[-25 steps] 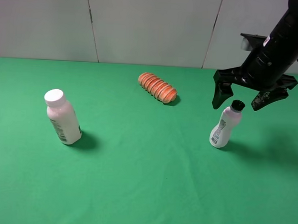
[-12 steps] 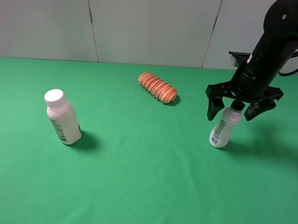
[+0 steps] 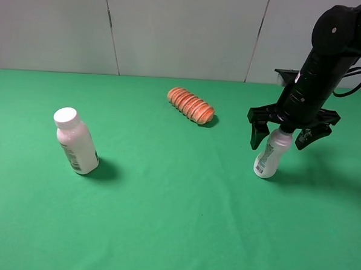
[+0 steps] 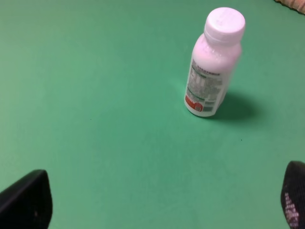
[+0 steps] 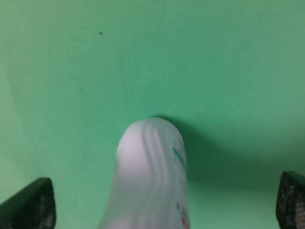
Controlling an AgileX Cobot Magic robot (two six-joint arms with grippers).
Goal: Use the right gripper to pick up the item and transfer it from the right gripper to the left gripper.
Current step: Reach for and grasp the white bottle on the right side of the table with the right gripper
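**Approach to the grasp.** The right claw (image 3: 279, 144) is poised around the small bottle (image 3: 267, 157). The bottle stands upright on the green table (image 3: 175, 231), at the right of the high view. It is well apart from the bread roll (image 3: 190, 105) near the back and from the larger white-capped bottle (image 3: 76, 143) at the far left.

The claw's 2 jaws are spread wide and straddle the bottle's upper part, 1 on each side. Neither appears to touch it. The claw's own body covers the bottle's top.

In the right wrist view the bottle lies roughly midway between the 2 jaw tips. This centring should let both jaws meet the body together on closing, so the slim bottle is less likely to be pushed over.

Judged step: closing on the bottle comes next. Lifting and the hand-over are not yet done.

The left claw (image 4: 159, 202) lies outside the high view. Its wrist view shows 2 jaw tips at opposite edges, wide apart with nothing between them, facing the larger bottle. That open stance suits receiving the small bottle.

Risk: an off-centre close could tip the bottle.
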